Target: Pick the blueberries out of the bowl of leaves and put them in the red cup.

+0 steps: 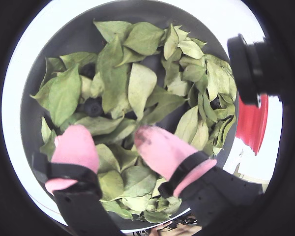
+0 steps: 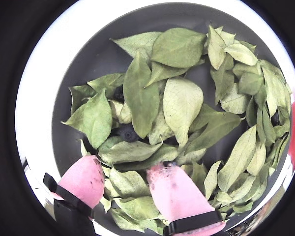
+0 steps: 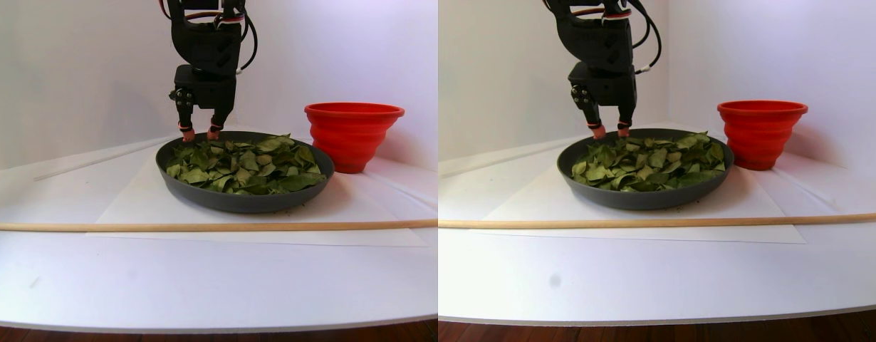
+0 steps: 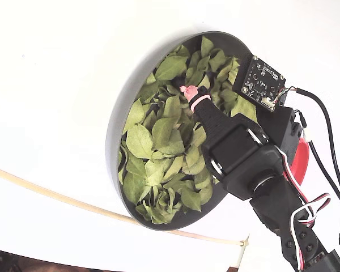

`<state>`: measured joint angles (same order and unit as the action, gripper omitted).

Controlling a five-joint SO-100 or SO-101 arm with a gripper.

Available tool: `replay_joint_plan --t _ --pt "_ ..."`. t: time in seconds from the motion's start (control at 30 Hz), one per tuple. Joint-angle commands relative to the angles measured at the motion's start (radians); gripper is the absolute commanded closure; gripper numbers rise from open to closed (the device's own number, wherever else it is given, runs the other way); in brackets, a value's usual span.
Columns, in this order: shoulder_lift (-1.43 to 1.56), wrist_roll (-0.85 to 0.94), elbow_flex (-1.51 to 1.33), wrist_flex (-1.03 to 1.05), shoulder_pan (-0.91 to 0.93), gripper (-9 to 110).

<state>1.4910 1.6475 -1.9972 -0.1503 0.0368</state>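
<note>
Pink fingertips (image 2: pixel 174 191) of the hand (image 2: pixel 125 172), spread and empty, poised low over the leaves (image 2: pixel 179 101) to straddle a half-buried blueberry (image 2: pixel 127 132) in the bowl (image 2: pixel 96 54).

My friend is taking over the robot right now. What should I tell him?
End effector: open, empty, pink fingertips low over the leaves at the bowl's edge.
Blueberries: one peeks out between leaves just ahead of the fingertips; another sits half hidden farther on.
Red cup: beside the bowl; its inside is not visible.
Done: cannot tell from here.
Left: grab the showing berry, carry it to the cup, then hunt for more.
</note>
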Motion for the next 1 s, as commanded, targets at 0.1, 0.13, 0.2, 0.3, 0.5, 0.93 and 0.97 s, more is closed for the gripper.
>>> replay_joint_plan --t 0.1,0.13,0.2,0.3,0.5,0.93,0.97 --pt "-0.003 -0.018 0.072 -0.037 -0.003 85" --pt "-0.009 -0.021 0.077 -0.038 -0.002 85" --pt "-0.017 -0.023 0.081 -0.043 -0.002 85" --pt "-0.029 -0.025 0.084 -0.055 0.0 85" --pt "-0.055 -0.025 0.097 -0.071 -0.002 85" --pt "-0.098 -0.044 0.117 -0.098 -0.009 84" --pt "-0.101 -0.048 0.118 -0.103 -0.009 84"
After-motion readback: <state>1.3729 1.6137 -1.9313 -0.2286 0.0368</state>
